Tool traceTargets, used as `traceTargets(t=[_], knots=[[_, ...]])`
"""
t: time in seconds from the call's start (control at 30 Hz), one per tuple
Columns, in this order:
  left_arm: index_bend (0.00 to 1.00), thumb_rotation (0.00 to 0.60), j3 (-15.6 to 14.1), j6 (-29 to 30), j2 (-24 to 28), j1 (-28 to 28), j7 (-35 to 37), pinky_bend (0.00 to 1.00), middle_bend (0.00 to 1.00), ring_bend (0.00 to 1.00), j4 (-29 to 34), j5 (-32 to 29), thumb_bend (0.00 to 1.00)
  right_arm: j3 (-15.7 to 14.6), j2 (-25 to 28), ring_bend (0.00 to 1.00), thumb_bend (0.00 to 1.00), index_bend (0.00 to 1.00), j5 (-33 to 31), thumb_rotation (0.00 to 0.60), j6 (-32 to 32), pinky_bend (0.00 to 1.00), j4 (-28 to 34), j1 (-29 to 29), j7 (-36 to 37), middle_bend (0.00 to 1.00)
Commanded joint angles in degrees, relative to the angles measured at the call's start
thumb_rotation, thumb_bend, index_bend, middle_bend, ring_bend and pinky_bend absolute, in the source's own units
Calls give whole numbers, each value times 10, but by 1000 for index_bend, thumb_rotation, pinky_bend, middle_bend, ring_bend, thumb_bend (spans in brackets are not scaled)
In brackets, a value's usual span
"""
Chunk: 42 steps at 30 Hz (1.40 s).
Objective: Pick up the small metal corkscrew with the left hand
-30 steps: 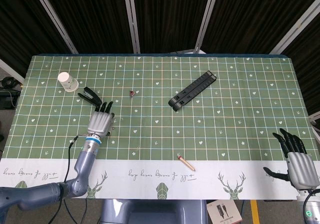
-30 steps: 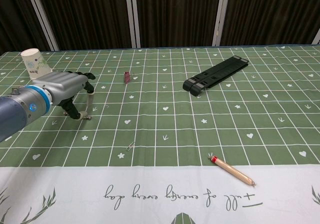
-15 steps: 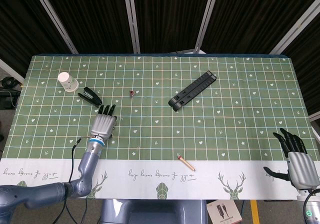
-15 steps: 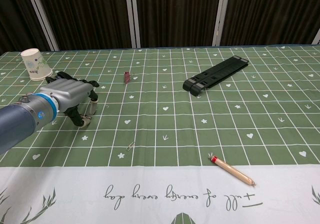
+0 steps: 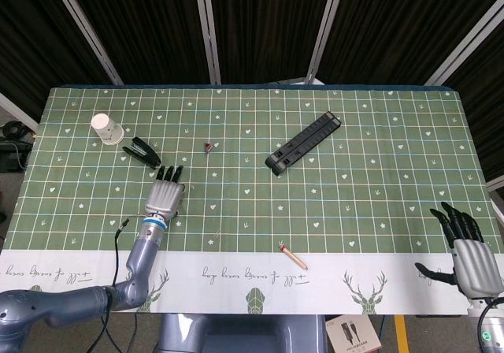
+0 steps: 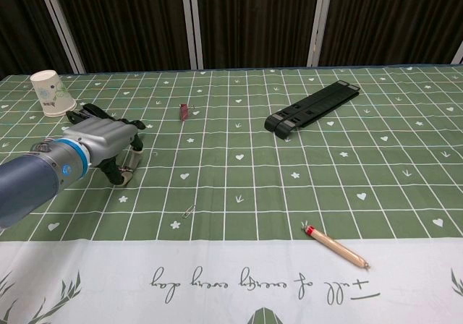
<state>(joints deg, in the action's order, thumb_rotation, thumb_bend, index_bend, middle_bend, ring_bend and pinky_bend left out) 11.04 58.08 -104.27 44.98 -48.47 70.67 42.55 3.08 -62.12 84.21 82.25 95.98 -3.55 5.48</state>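
We see left hand (image 6: 101, 139) palm-down, fingers curled onto corkscrew (image 6: 130, 166) on table (image 5: 378, 180) — grip unclear. Right hand (image 5: 471, 258) spread at near right edge — open room between.

The left hand (image 5: 164, 201) has a silver-grey metal back and black fingers (image 6: 124, 155), joined to a grey-blue arm by a wrist with a bright blue ring. A thin black cable runs beside that forearm. The right hand (image 5: 469, 260) has the same silver back and black fingers.
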Motion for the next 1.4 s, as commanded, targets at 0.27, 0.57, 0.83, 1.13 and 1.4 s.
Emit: traceTargets(t=[0.27, 0.57, 0.83, 1.13, 1.4], knots=[[597, 600, 4, 14, 18, -2, 20, 0, 0, 0, 32, 16, 415, -1, 0, 0, 36, 118, 1, 600, 1, 34, -1, 1, 1, 0], [600, 600, 12, 35, 64, -6, 29, 0, 0, 0, 99, 28, 414, -1, 0, 0, 36, 118, 1, 600, 2, 34, 0, 1, -3, 0], [600, 600, 52, 67, 75, -47, 198, 0, 0, 0, 179, 73, 414, -1, -1, 0, 36, 118, 1, 600, 2, 34, 1, 1, -7, 0], [604, 600, 80, 46, 64, -77, 363, 0, 0, 0, 233, 83, 421, 0, -2, 0, 35, 118, -1, 600, 4, 34, 1, 2, -11, 0], [610, 600, 77, 4, 59, -101, 497, 0, 0, 0, 255, 110, 432, 1, -4, 0, 36, 117, -2, 600, 3, 34, 1, 1, -13, 0]])
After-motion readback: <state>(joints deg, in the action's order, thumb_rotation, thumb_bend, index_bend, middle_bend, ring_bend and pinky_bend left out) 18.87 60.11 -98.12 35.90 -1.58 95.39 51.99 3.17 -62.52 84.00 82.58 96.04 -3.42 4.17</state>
